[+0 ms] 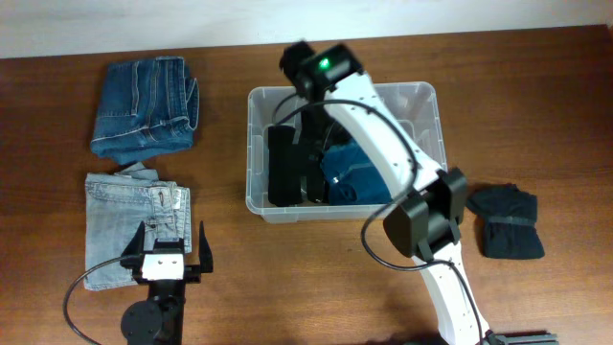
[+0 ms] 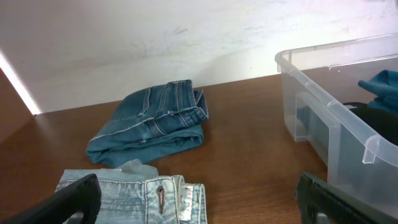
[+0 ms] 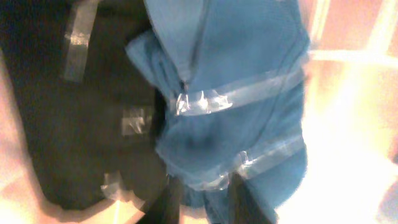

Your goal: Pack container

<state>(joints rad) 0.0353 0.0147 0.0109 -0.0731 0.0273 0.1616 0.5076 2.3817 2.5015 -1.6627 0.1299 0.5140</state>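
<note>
Closest to the robot's base, the left gripper (image 1: 172, 238) hangs released, its two fingers spread wide over the near edge of a folded pair of pale, light-wash jeans (image 1: 124, 216) on the brown table (image 1: 230, 278). Across on the right side, a dark folded garment (image 1: 506, 222) lies on the wood just beside the right arm's elbow.

Past these, the container (image 1: 252, 144) stands right of centre, clear-walled and upright, well apart from both pairs of jeans. The right arm reaches in over its rim from above. Inside lie a black garment (image 3: 81, 124) and, touching it, a blue garment (image 3: 236, 62), each bound with strips of clear tape (the tape shows plainly only in the right wrist view). The right gripper (image 3: 205, 199) is over the blue bundle. Whether its dark fingers (image 3: 163, 202) pinch the cloth, merely straddle it or are clear of it, I cannot tell.

Farthest on the left, a darker folded pair of blue jeans (image 1: 144, 105) rests near the table's back edge, beneath the white wall (image 2: 124, 37).
</note>
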